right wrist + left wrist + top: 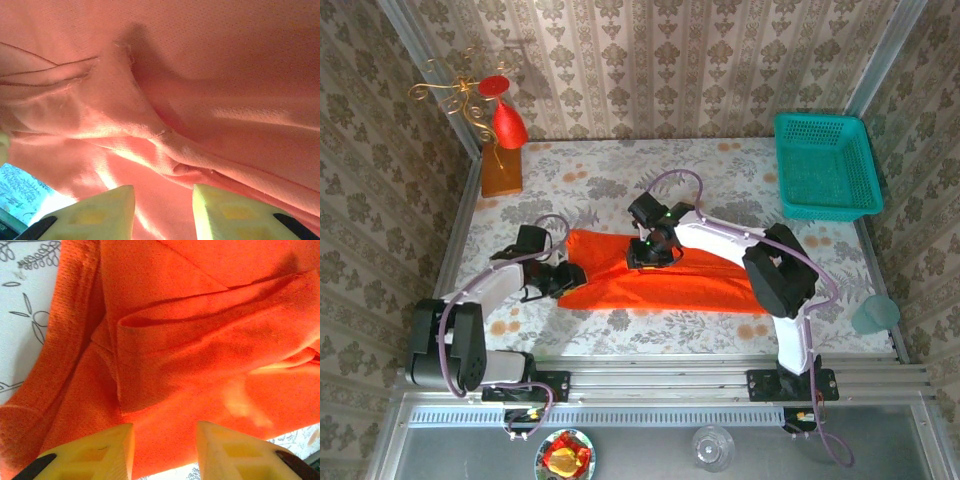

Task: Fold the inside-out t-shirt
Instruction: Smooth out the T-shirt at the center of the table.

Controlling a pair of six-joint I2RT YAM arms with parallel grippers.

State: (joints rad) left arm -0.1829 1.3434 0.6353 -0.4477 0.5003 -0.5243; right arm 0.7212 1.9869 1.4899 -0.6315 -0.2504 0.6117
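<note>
Shirt (665, 285) lies flat across table (620, 170) middle, left to right. Left gripper (560, 279) at its left end, right gripper (651, 256) over its middle. Both jaws narrowly parted, cloth visible through the gap.

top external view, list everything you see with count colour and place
t-shirt: 1, orange-red, table centre
table: 1, pale floral cloth, under the shirt
basket: 1, teal, far right corner
cone ornament: 1, red with gold wire, far left
wooden block: 1, brown, below the ornament
cup: 1, pale teal, right edge
glass: 1, clear, near ledge
dish: 1, red and yellow contents, left of the glass
left end effector: 1, black, at the shirt's left end
right end effector: 1, black, over the shirt's middle
</note>
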